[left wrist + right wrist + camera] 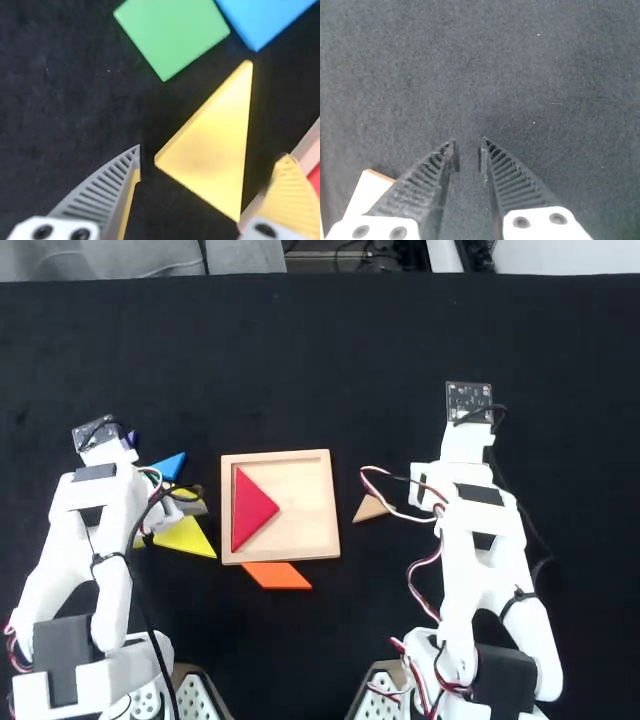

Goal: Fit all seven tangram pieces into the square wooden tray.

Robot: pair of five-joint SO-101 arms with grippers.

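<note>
Farthest left on the black surface (400, 340), my left fingers (212, 155) are spread wide and hold nothing. They stand on either side of the yellow triangle (212, 150), which lies flat between them; one tip is just beside its corner, though I cannot tell if it touches. Past that triangle in my left wrist view lie the green square (172, 32) and the blue triangle (265, 17), close to each other. From the high view, the blue triangle (170, 464) sits behind the yellow one (185, 537), and both are just left of the square wooden tray (275, 455).

The tray lies in the middle between my two arms. The red triangle (250, 508) lies inside it against the left wall. The orange parallelogram (277, 575) rests outside, just beside the tray's near edge.

Right of the tray, the tan triangle (372, 508) lies on the surface near my right arm (470, 490). My right fingers (468, 150) are drawn almost together with a thin gap, gripping nothing, above bare surface with the tan triangle (365, 190) off to one side.
</note>
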